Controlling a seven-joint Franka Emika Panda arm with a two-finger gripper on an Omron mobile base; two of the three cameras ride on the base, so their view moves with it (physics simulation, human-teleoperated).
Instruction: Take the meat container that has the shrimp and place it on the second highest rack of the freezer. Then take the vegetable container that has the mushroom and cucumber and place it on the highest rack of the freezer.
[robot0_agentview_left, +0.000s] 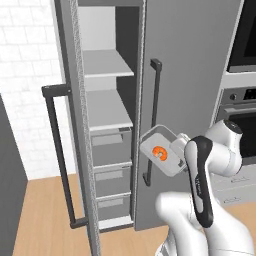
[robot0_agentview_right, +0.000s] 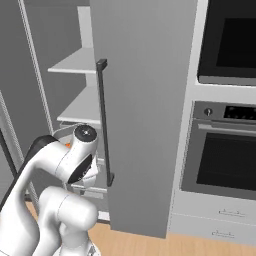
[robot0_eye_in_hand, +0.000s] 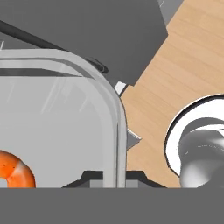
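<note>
My gripper (robot0_agentview_left: 176, 151) is shut on the rim of the meat container (robot0_agentview_left: 159, 150), a pale clear-walled tray held tilted in the air. The orange-red shrimp (robot0_agentview_left: 160, 153) lies inside it. The tray hangs in front of the closed grey door (robot0_agentview_left: 190, 75), just right of the open freezer (robot0_agentview_left: 126, 50). Inside are the highest rack (robot0_agentview_left: 105, 65) and the second rack (robot0_agentview_left: 107, 112) below it, both bare. The hand view shows the fingertips (robot0_eye_in_hand: 94, 176) clamped on the container wall (robot0_eye_in_hand: 113, 122), with the shrimp (robot0_eye_in_hand: 13, 170) at the lower left. The vegetable container is out of view.
The freezer door (robot0_agentview_left: 72, 125) stands swung open to the left, with its dark bar handle (robot0_agentview_left: 57, 150). Grey drawers (robot0_agentview_left: 111, 147) sit below the racks. A black-fronted oven (robot0_agentview_right: 230, 155) is built in at the right. A wooden floor (robot0_agentview_left: 50, 215) lies below.
</note>
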